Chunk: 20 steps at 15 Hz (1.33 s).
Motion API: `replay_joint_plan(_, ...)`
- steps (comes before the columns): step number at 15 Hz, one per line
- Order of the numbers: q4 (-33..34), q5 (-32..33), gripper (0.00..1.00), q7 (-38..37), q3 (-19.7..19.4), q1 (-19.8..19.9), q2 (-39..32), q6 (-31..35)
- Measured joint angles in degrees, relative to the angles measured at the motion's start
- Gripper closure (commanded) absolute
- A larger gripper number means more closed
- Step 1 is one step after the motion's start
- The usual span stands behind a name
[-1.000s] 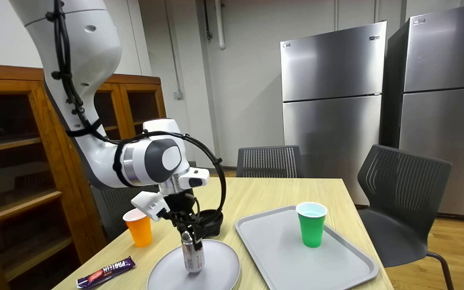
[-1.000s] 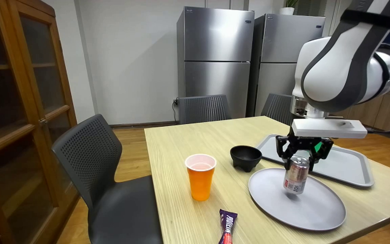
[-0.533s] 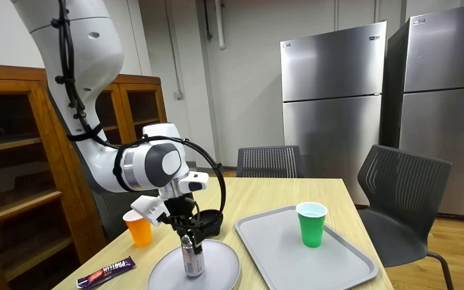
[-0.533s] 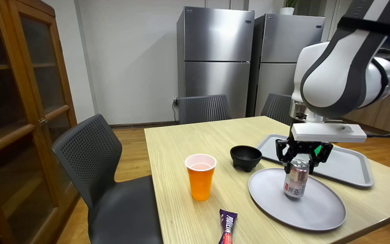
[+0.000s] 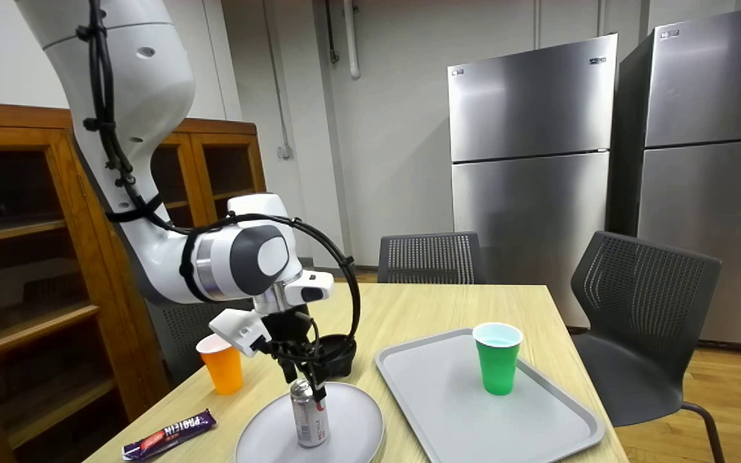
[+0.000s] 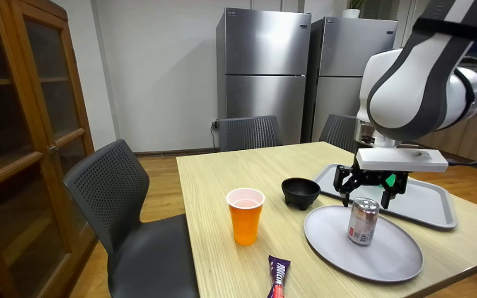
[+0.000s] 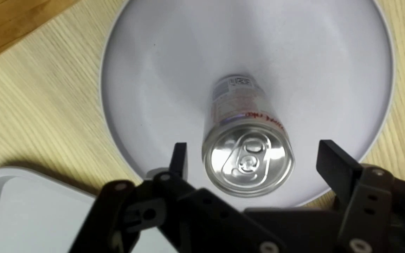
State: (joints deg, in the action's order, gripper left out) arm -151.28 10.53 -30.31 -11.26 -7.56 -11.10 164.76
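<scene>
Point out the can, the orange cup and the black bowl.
Can (image 7: 248, 151), wrist view: on its lid.
Orange cup (image 5: 223, 369), in an exterior view: on its side.
Black bowl (image 6: 301, 198), in an exterior view: on its outer wall.

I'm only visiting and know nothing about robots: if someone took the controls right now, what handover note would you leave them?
Gripper: open, at the top of the silver can, gaps showing on both sides in the wrist view.
Things: the can stands upright on the round plate; orange cup, black bowl and protein bar are nearby on the table; green cup stands on the tray.
Done: the can is on the plate, not gripped.
Left: the gripper isn't clear of the can yet; raising it straight up, gently, would probably avoid tipping it.
</scene>
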Motion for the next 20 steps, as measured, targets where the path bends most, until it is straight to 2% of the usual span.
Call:
replay_joint_plan(7,0.13,-0.25,0.00,2.06,0.49,1.50,7.87,-9.22)
replay_joint_plan(14,1.53,-1.64,0.00,7.58,3.34,4.96,13.68,-22.13)
replay_joint_plan(20,3.13,-1.73,0.00,10.17,4.15,6.65,17.03,-28.27)
